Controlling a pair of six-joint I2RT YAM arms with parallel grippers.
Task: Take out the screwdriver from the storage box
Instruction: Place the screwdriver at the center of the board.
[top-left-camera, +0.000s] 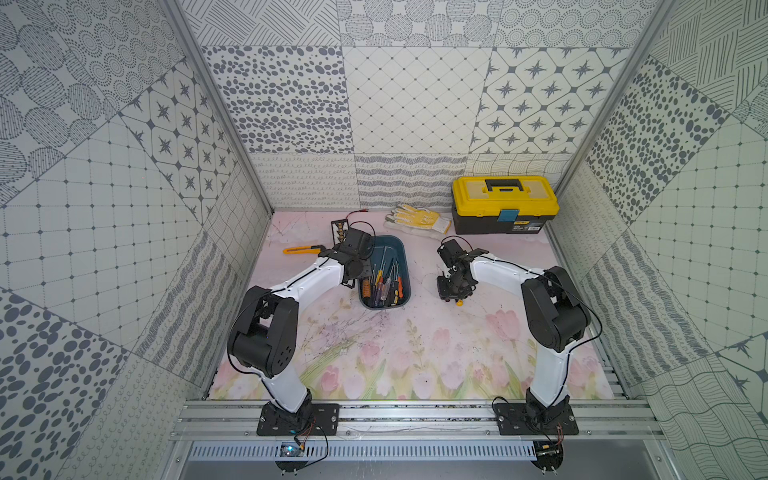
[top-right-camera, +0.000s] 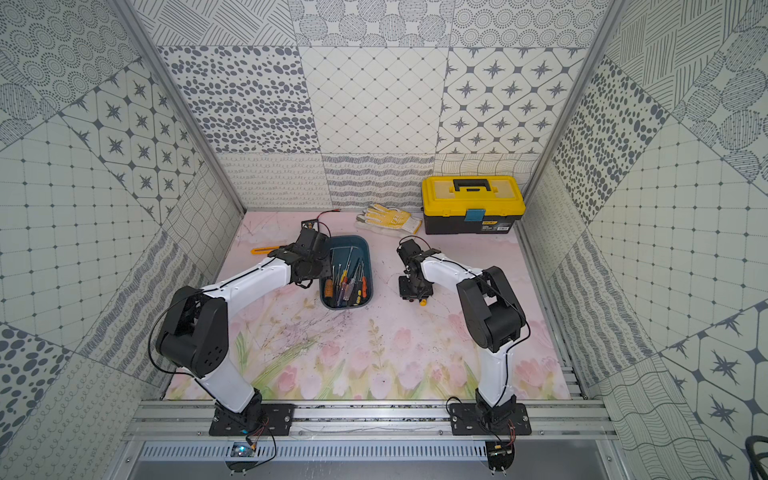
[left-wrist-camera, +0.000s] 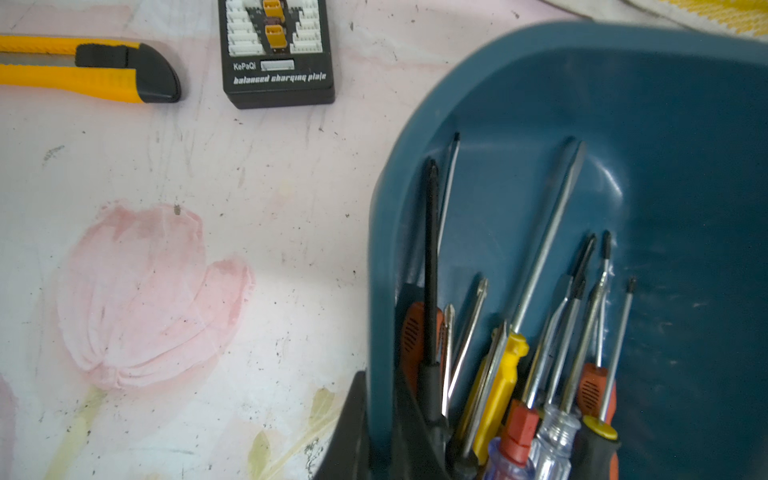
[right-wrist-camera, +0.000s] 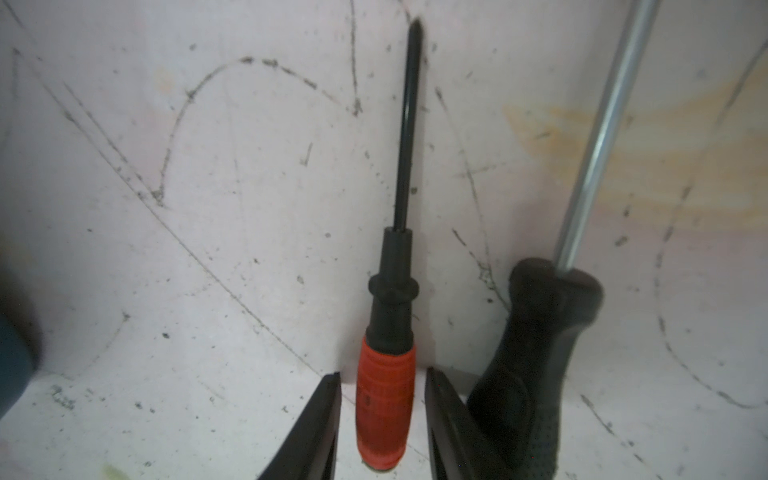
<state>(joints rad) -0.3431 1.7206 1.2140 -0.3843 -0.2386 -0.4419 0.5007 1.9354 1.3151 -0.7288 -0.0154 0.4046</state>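
The storage box (top-left-camera: 405, 266) (top-right-camera: 369, 266) is a dark teal tub at mid-table holding several screwdrivers (top-left-camera: 384, 282) (left-wrist-camera: 515, 365). My left gripper (top-left-camera: 360, 281) (left-wrist-camera: 376, 399) is shut on the box's left wall (left-wrist-camera: 378, 249), one finger outside and one inside. To the right of the box, my right gripper (top-left-camera: 451, 297) (right-wrist-camera: 382, 374) is down at the mat and open. A red-handled screwdriver (right-wrist-camera: 386, 390) lies on the mat between its fingers (right-wrist-camera: 324, 415), with a gap on each side. A black-handled screwdriver (right-wrist-camera: 536, 340) lies just beside it.
A yellow-lidded black toolbox (top-left-camera: 505, 203) stands at the back right, with yellow-dotted gloves (top-left-camera: 417, 218) to its left. A yellow utility knife (top-left-camera: 301, 249) (left-wrist-camera: 83, 68) and a black charging plate (left-wrist-camera: 276, 54) lie behind my left wrist.
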